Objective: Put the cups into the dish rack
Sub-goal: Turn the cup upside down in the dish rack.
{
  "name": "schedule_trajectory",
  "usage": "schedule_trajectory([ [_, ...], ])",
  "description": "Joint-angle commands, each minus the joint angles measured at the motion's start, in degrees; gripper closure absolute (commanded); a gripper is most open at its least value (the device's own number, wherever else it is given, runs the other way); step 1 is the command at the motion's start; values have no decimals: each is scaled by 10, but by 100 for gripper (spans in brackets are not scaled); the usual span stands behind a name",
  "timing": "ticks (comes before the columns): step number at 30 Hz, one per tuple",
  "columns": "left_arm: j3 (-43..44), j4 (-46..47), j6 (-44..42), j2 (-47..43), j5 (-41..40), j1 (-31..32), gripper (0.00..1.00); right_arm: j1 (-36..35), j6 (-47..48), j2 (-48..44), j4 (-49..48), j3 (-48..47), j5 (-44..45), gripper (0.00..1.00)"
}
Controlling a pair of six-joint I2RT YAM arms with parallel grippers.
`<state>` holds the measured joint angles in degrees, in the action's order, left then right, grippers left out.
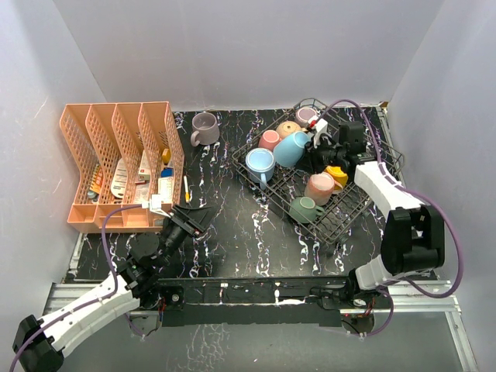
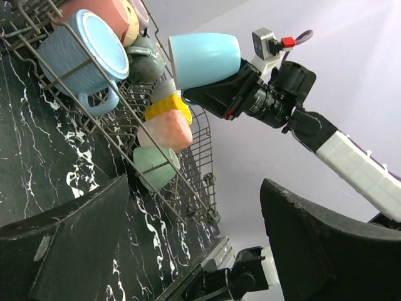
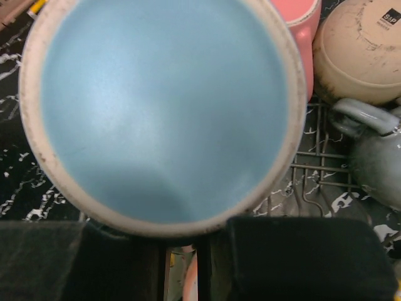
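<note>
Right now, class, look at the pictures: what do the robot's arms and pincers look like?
The left arm and right arm have white links joined by black joints. A purple cable loops along each. The left pincer and right pincer are black, with broad fingers. A small white box with a red plug sits on the right wrist.
</note>
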<state>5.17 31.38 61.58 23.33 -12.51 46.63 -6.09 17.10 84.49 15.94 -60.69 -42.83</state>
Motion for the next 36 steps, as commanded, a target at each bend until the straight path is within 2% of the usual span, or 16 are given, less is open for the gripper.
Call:
schedule_trajectory([
  [1,32,-32,-21,-16,4,0,16,1,89,17,5,-72,10,92],
  [17,34,-103,-29,-78,-13,0,16,5,260,109,100,-171,32,92],
  [36,41,-135,-35,-100,-20,0,16,9,340,182,159,-227,65,92],
])
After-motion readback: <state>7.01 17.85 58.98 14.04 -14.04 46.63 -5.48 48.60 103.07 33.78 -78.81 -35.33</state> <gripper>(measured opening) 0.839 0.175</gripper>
